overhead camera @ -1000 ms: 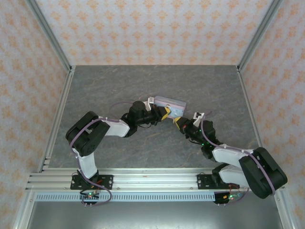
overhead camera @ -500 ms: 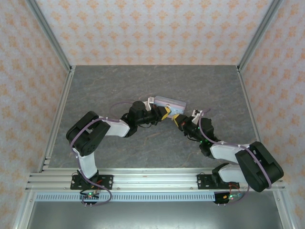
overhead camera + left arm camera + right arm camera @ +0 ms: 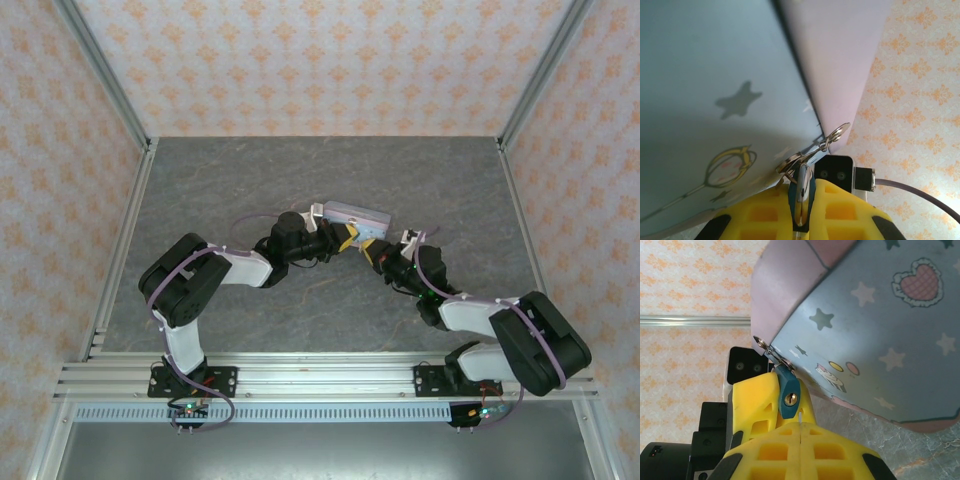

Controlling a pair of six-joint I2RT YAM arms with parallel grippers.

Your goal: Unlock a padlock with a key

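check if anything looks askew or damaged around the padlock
Nothing looks damaged or spilled. The tin sits at a slant to the table's edges, and the left tool pinches the padlock, its keyhole empty.

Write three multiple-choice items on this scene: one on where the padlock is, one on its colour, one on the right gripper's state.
1. Where is the padlock?
A. Lying loose, away from both arms
B. At a corner of the tin, between the fingers of the left gripper
C. Shut inside the tin

2. What colour is its body?
A. Red
B. Black
C. Teal-blue

3. How does the right gripper stand?
A. Shut, fingers pressed together
B. Wide open
C. Clamped round the tin's lid

Answers:
1 B: the left wrist view shows it edge-on between the yellow fingers, its shackle through the tin's clasp.
2 C: the right wrist view shows a teal-blue body with a golden keyhole.
3 A: its fingers meet along one seam, with a thin sliver, apparently the key, at the tips.
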